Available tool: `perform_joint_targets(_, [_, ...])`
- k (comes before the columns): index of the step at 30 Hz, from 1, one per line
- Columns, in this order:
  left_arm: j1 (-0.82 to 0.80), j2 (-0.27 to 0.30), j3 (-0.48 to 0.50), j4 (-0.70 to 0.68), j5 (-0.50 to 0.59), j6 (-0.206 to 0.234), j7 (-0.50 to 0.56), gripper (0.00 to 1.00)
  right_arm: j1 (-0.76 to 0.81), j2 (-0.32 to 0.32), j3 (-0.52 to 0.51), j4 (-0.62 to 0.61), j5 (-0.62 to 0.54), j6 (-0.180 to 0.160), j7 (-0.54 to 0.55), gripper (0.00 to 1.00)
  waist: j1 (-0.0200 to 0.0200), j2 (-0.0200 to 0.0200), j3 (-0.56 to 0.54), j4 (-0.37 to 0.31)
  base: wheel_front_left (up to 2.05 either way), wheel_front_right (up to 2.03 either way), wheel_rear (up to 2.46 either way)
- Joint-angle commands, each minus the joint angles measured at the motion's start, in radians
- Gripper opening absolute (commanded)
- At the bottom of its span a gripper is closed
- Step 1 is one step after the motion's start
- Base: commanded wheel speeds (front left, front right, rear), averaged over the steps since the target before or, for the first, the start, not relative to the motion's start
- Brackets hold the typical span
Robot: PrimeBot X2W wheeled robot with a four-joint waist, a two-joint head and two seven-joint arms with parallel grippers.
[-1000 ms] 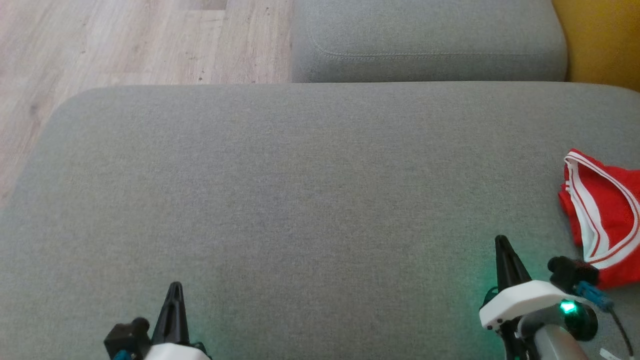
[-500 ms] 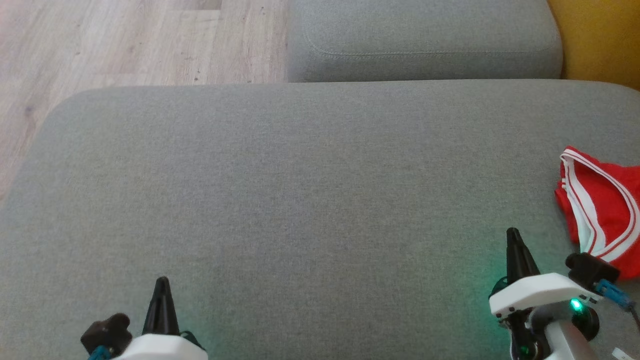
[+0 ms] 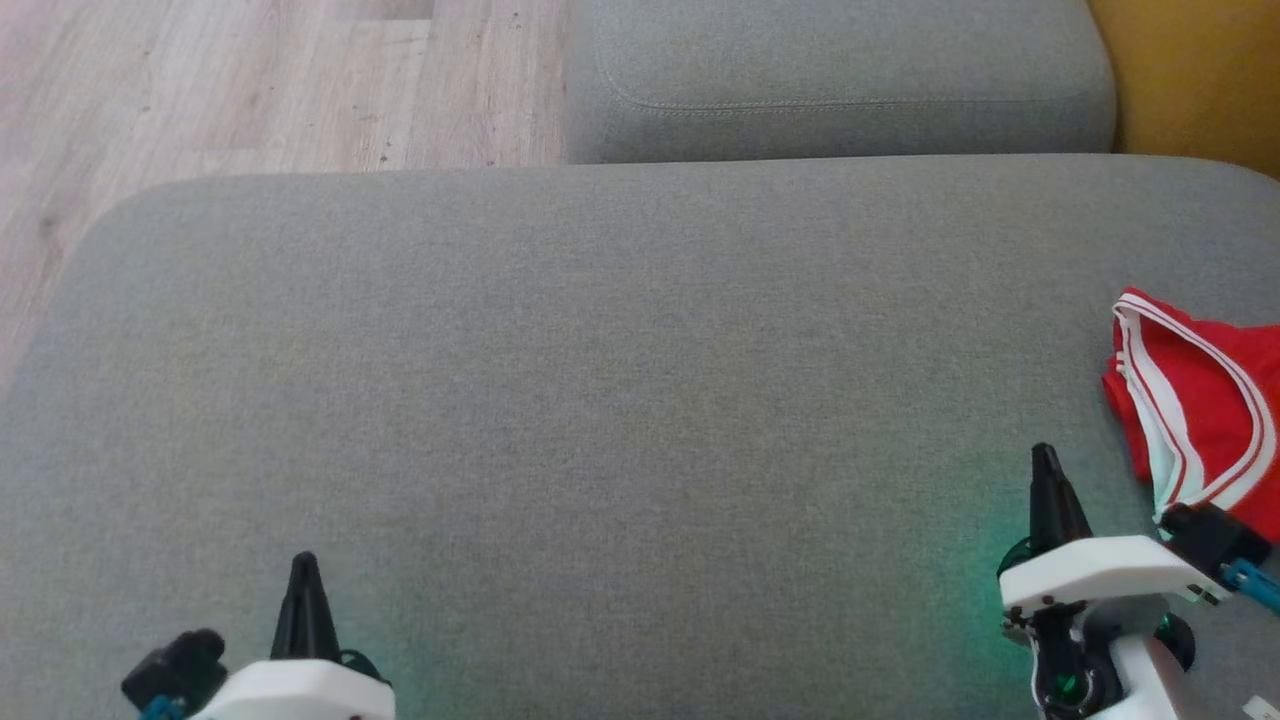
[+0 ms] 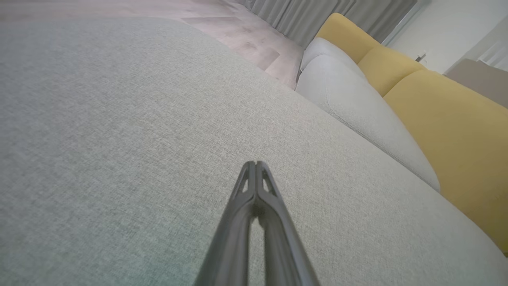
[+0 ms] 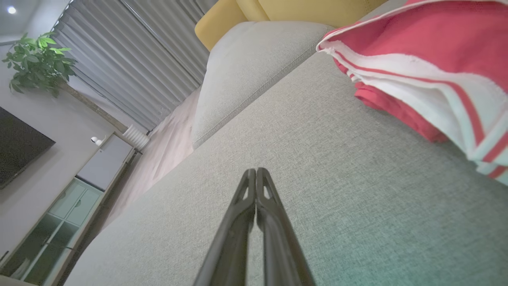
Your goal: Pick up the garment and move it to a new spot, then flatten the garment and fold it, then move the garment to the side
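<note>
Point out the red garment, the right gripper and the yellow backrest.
red garment (image 3: 1212, 402), head view, on the red cloth between its white-striped hems.
right gripper (image 3: 1046, 460), head view, at the tips of its shut fingers.
yellow backrest (image 4: 448, 119), left wrist view, on its front face.

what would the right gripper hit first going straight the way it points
Probably the bare grey seat cushion; the right gripper points clear of the red garment, which lies to its right. Height is unclear.

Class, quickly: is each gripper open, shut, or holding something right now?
Left gripper: shut, holding nothing, above the grey cushion.
Right gripper: shut, holding nothing; the red garment lies to its right, not gripped.
</note>
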Motion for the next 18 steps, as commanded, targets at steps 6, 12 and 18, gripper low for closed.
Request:
perform_joint_targets(6, [-0.059,0.002,0.032,-0.045,-0.098,-0.015,0.022,0.0,-0.017,-0.004,-0.007,-0.063,0.096,0.0,0.023,0.0,0.0,0.0,0.001,-0.005,0.0,0.0,0.0])
perform_joint_targets(12, [-0.063,0.002,0.043,-0.055,-0.169,-0.021,0.04,0.0,-0.013,-0.004,-0.014,-0.083,0.163,0.0,0.041,0.0,0.0,0.0,0.002,-0.01,0.0,0.0,0.0])
perform_joint_targets(18, [-0.067,0.002,0.051,-0.064,-0.227,-0.026,0.055,0.0,-0.009,-0.004,-0.02,-0.101,0.219,0.0,0.055,0.0,0.0,0.0,0.003,-0.013,0.0,0.0,0.0])
